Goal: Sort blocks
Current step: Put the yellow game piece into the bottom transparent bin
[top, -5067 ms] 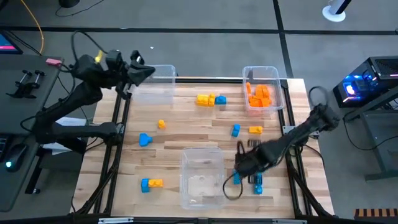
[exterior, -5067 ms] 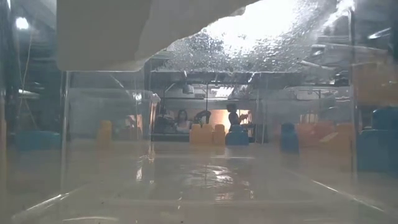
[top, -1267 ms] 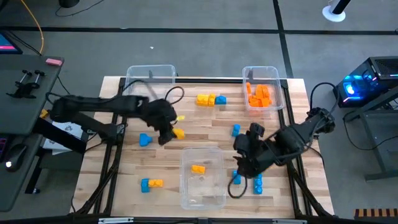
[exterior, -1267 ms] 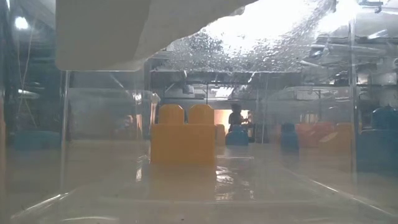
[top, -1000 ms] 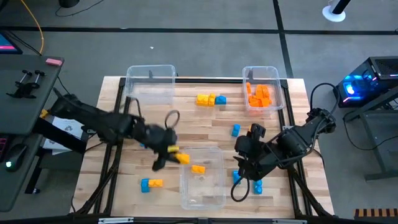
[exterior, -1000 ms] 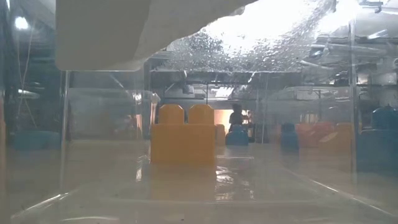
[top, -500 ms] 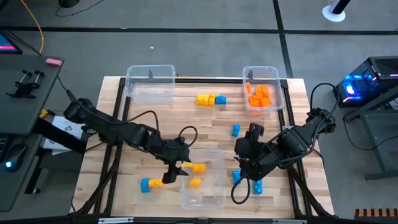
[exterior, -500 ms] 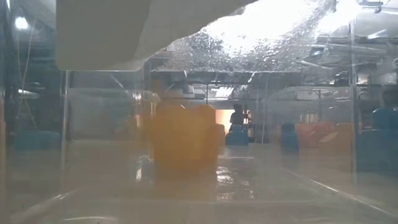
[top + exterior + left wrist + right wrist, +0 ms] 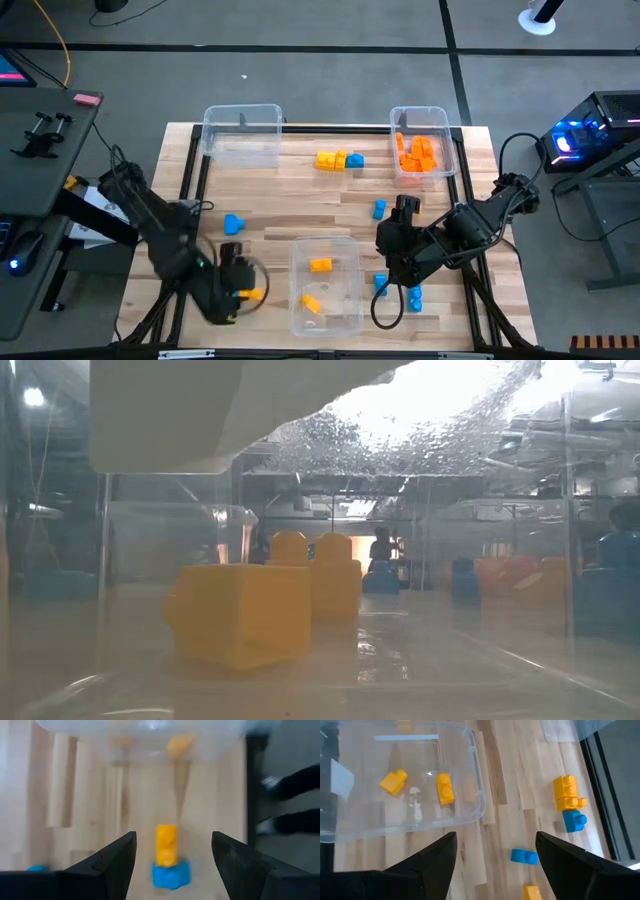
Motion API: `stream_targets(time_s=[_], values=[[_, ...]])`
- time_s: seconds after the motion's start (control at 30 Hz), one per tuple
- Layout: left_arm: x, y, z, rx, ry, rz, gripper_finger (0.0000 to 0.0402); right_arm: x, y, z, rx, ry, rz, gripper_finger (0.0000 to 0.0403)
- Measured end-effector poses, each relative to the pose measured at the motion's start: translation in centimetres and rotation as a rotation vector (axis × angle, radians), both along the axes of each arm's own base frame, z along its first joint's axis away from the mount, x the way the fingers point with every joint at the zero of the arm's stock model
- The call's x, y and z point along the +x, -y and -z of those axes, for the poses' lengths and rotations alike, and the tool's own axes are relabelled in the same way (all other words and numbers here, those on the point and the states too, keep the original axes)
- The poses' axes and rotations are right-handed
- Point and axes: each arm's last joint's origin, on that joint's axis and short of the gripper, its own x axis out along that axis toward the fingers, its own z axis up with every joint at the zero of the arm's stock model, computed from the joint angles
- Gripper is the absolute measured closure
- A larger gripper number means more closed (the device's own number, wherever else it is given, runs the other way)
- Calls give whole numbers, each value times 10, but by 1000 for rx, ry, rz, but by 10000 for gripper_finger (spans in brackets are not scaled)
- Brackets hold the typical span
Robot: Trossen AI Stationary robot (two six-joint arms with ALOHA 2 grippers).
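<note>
The left gripper (image 9: pixel 172 851), jaws apart, hung over the snapped yellow-and-blue plastic brick pair (image 9: pixel 169 860) beside the clear plastic bin (image 9: pixel 325 285); a crooked descent might nudge it away.

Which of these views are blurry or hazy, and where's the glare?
Left wrist view: motion-blurred, the yellow-and-blue block pair soft between the open left hand. Low view: hazy through the clear bin wall, bright glare at upper right, near yellow block fairly clear. High and right wrist views: sharp.
</note>
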Motion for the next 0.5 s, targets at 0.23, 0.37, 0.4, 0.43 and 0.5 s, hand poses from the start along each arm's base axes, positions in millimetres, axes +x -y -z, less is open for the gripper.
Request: stream_targets(time_s=[0.23,0.37,0.4,0.43,0.5], values=[[21,28,57,75,-243,160,160,5,8,0,8,-6,15,135],[25,31,87,119,-284,163,160,6,10,0,42,9,78,135],[24,29,94,113,-287,143,160,6,10,0,57,16,100,135],[23,26,100,97,-291,114,160,6,10,0,70,22,120,135],[15,18,107,64,-293,55,160,6,10,0,98,28,153,135]])
